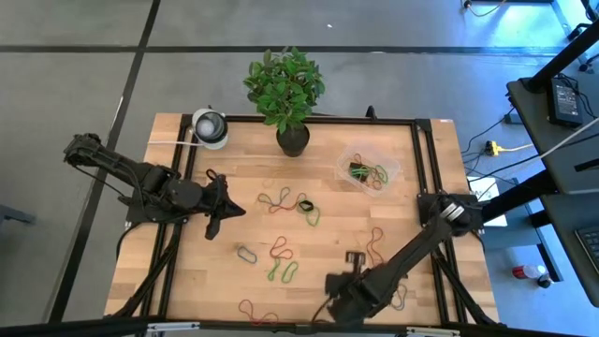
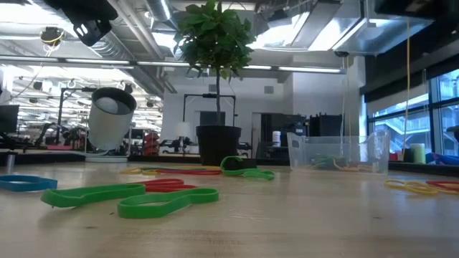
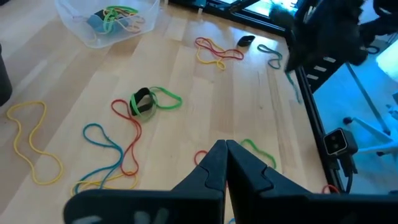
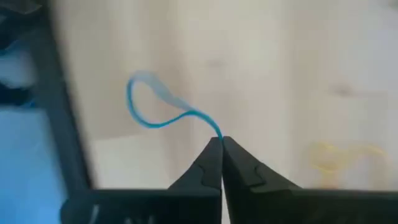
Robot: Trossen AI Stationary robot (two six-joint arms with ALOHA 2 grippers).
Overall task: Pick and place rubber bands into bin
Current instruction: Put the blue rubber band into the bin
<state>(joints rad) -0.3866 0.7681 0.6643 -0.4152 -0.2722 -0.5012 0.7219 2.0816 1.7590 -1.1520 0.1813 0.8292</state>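
Dark left gripper [image 1: 211, 227], fingers pressed together and empty, hovers mid-table beside scattered rubber bands [image 1: 281, 200]. Right gripper [image 4: 221, 142], arm stretched low, pinches a thin blue rubber band [image 4: 152, 112]; the transparent plastic bin [image 1: 368, 168] sits far beyond it.

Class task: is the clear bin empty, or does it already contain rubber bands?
Not empty. The bin already contains several rubber bands, green and yellow among them, seen from above and through its clear wall.
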